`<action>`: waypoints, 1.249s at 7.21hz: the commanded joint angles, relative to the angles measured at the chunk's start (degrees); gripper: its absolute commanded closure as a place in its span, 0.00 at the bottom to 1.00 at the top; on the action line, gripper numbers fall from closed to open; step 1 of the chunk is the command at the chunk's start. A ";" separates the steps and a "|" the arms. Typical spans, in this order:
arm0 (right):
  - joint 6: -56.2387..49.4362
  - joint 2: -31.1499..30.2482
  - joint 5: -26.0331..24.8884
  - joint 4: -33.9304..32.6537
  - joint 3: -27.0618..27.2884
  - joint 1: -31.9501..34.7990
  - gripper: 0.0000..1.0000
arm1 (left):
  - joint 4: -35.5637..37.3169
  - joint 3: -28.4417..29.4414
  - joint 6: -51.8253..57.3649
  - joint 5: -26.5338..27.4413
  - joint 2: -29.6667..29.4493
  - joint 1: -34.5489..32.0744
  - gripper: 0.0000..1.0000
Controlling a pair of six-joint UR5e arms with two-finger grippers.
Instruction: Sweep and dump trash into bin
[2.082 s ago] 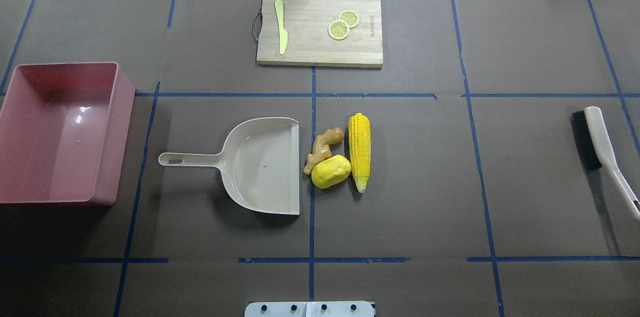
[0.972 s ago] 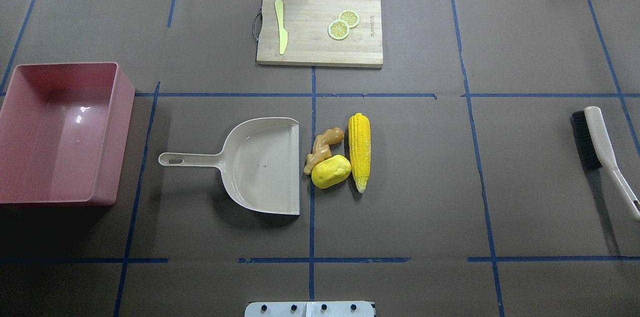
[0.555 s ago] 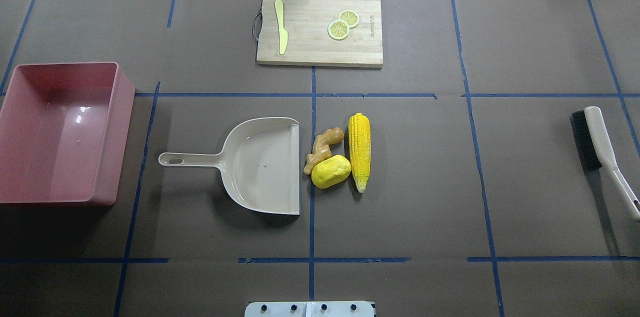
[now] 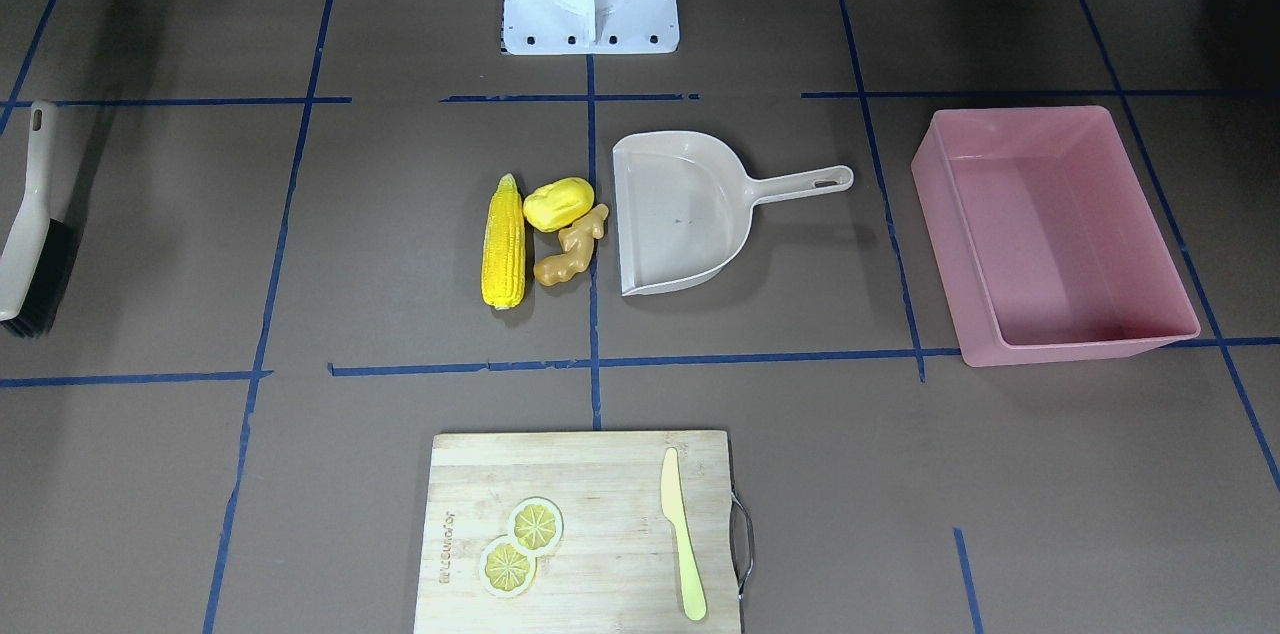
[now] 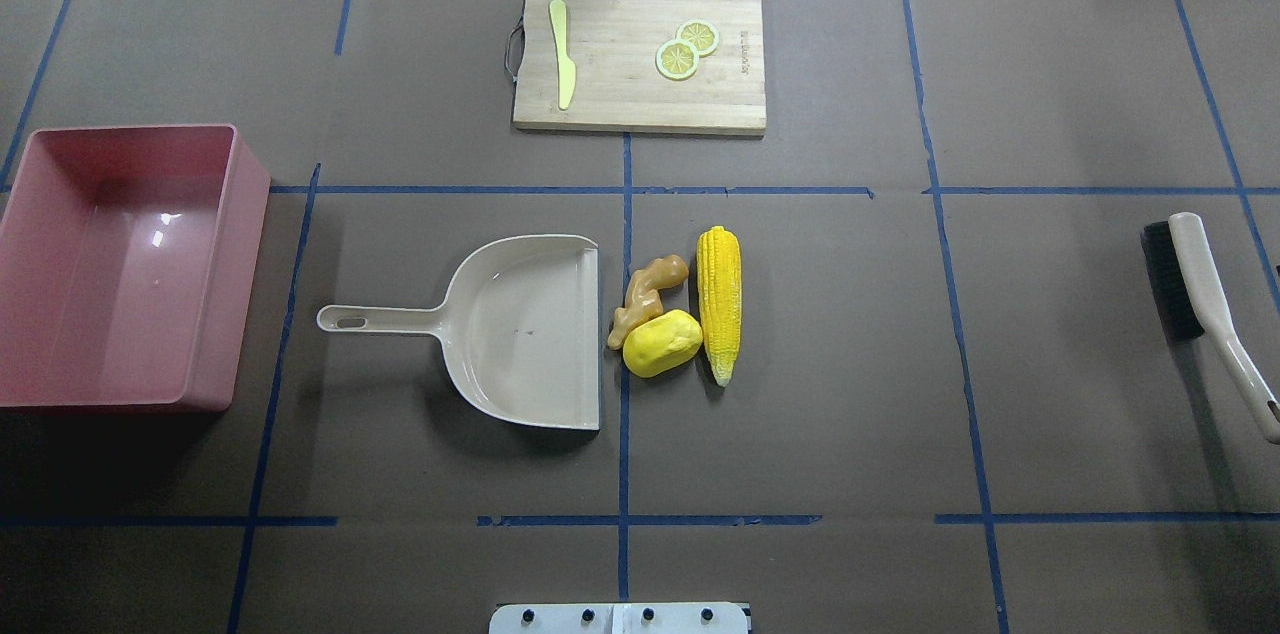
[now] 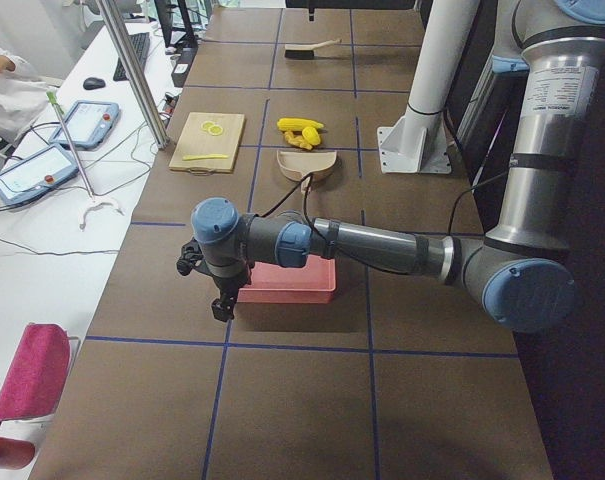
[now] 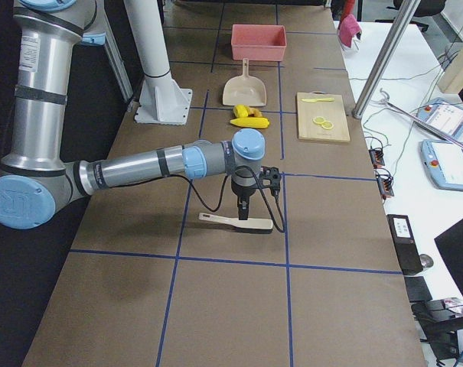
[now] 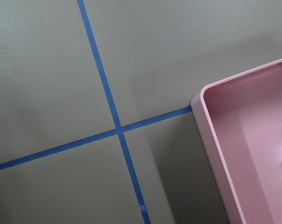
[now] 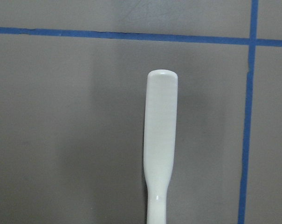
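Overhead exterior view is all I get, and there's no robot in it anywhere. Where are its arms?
Observer: The exterior right view shows the right gripper poised over the brush at the table's end.
Visitor: Has it grabbed the brush?
Observer: I cannot tell. The right wrist view shows only the brush's pale back lying on the brown table cover, with no fingers in shot.
Visitor: And the other arm?
Observer: The exterior left view shows the left gripper hanging beside a corner of the pink bin.
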 commanded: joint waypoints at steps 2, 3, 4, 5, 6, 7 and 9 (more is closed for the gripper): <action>13.95 -5.23 -5.72 17.69 -3.20 -11.07 0.00 | -0.01 -0.14 0.09 -0.06 -0.10 0.00 0.00; 15.36 -5.32 -5.82 24.34 -8.45 -11.61 0.00 | -0.09 -0.32 0.00 -0.06 -0.10 0.00 0.00; 19.55 -4.97 -6.69 29.01 -11.54 -14.67 0.00 | -0.10 -0.41 0.00 -0.06 -0.10 0.00 0.00; 20.29 -5.06 -8.70 29.32 -11.84 -16.96 0.00 | -0.10 -0.41 0.09 -0.06 -0.10 0.00 0.00; 20.30 -4.97 -8.98 29.33 -12.80 -18.11 0.00 | -0.10 -0.41 0.00 -0.06 -0.19 0.00 0.00; 20.30 -4.80 -9.33 29.33 -13.24 -18.73 0.00 | -0.10 -0.58 0.00 -0.06 -0.19 0.00 0.00; 19.42 -4.88 -10.56 29.41 -13.25 -19.26 0.83 | -0.10 -0.76 0.00 -0.06 -0.19 0.00 0.00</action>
